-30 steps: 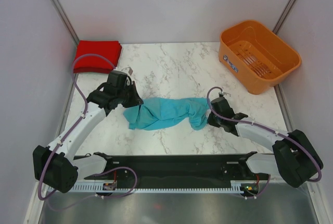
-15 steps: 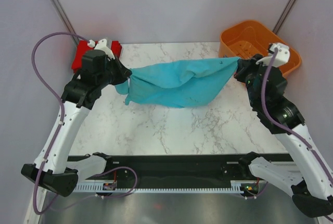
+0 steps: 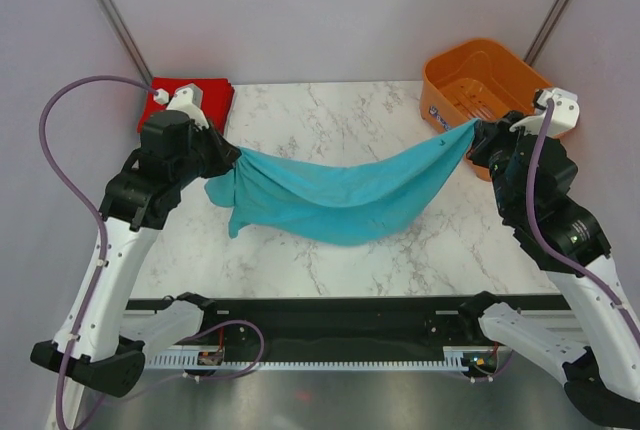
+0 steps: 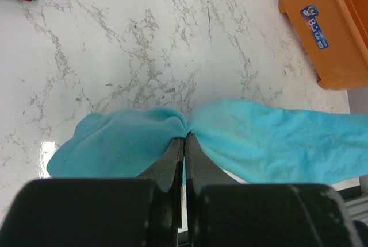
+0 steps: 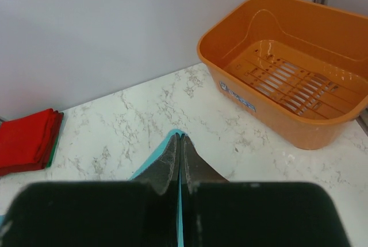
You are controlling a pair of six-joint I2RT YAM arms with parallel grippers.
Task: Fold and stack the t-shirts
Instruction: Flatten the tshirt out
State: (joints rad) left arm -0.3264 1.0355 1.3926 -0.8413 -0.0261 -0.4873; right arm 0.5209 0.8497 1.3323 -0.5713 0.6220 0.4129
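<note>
Step in hand, by my read: stretching the teal shirt (image 3: pixel 340 195) out in the air so it could go down flat for folding. To do it well, both ends needed pulling apart evenly till the sag in the middle went, w/o tugging cloth out of either grip. Then both ends lowered together, low edge first, onto the bare middle of the table (image 3: pixel 330 110), w/ a slight drag toward the arms so the cloth smoothed itself. The bunched flap hanging under the left grip needed watching, as it'd likely tuck under. It should land well apart from the basket (image 3: pixel 500 95) and the red shirt (image 3: pixel 188 102), which lay folded at the far left corner.

Pose: both arms were raised & reaching in over the table. The left gripper (image 3: pixel 222 155) was at the shirt's left end, the right gripper (image 3: pixel 478 136) at its right end, just in front of the basket. Left fingers were pressed together w/ cloth pinched btwn them, clear in the wrist view. Right fingers were likewise together on a thin teal edge. The shirt hung btwn them as a sagging band over the table; couldn't tell if its lowest part touched the marble.
</note>
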